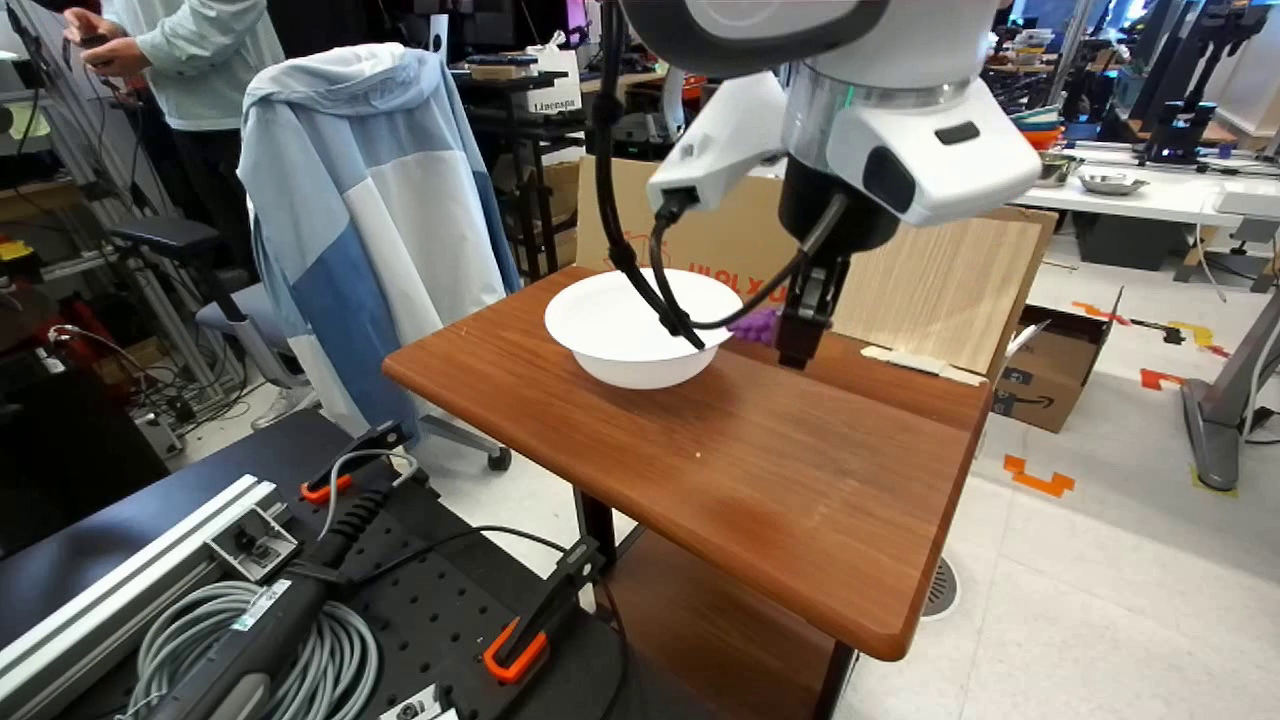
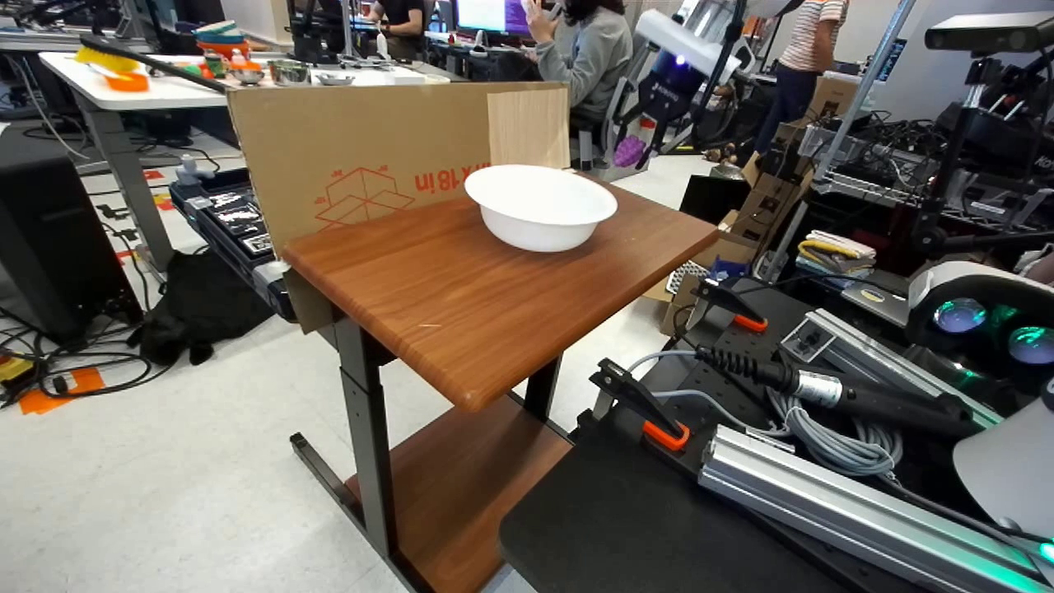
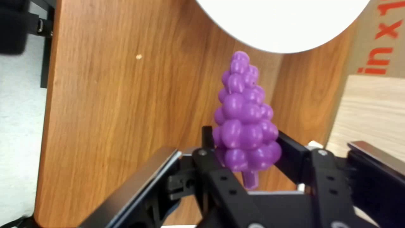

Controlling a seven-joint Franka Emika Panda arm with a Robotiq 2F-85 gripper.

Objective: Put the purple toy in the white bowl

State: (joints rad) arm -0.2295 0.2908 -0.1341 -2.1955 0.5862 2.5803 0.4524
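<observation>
The purple toy (image 3: 243, 109) is bumpy like a grape bunch with a short stem. My gripper (image 3: 246, 139) is shut on its wide end in the wrist view; the narrow end points toward the white bowl (image 3: 284, 25). In an exterior view the gripper (image 2: 638, 147) holds the toy (image 2: 629, 151) in the air above and beyond the bowl (image 2: 547, 226). In an exterior view the toy (image 1: 757, 326) is partly hidden by the gripper (image 1: 800, 335) and a cable, beside the bowl (image 1: 640, 370). The bowl stands upright on the table; no object shows inside it.
The brown wooden table (image 1: 740, 470) has a cardboard panel (image 2: 362, 156) and a light wood board (image 2: 529, 128) standing along one edge. A black cable (image 1: 630, 250) hangs from the arm in front of the bowl. A black bench (image 2: 659, 511) with clamps stands near the table.
</observation>
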